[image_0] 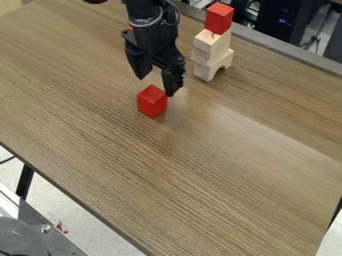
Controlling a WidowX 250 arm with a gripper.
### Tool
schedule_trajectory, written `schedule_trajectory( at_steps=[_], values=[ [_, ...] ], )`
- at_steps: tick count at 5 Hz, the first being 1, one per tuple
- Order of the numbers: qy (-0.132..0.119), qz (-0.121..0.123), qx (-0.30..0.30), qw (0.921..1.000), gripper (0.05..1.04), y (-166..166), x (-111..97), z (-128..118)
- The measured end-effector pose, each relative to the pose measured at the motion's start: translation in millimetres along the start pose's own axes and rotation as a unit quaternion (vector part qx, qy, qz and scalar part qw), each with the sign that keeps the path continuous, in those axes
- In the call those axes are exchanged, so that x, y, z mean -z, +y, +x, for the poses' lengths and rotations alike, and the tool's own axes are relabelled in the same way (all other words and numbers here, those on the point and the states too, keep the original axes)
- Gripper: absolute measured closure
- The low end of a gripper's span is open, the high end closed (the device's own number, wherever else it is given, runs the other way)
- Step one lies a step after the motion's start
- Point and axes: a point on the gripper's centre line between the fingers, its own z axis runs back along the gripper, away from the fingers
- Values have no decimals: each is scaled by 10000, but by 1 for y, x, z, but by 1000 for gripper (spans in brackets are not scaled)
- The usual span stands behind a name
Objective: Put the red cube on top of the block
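Your gripper point(157, 86) hangs near the wooden block stack point(209, 49), jaws spread — one red cube point(152, 102) stands on the table point(220, 165), apart from that stack; another red block point(219, 19) tops it.

Bright enough in here, fairly even light over the tabletop point(200, 175), source out of sight. Pale sheen across its right side, washing out the grain. Soft, faint shadow on the wood by the lower red cube point(152, 101). Stacked wooden blocks point(212, 47): lit tops, greyer left sides. Floor point(73, 220) reads light, equipment behind point(274, 22) very dark bar small blue lights point(285, 21).
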Motion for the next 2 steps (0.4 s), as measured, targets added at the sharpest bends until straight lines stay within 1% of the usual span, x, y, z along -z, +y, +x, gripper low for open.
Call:
schedule_trajectory(
  at_steps=[2],
  values=[
    [143, 128, 16, 9998, 86, 3, 5, -4]
  ],
)
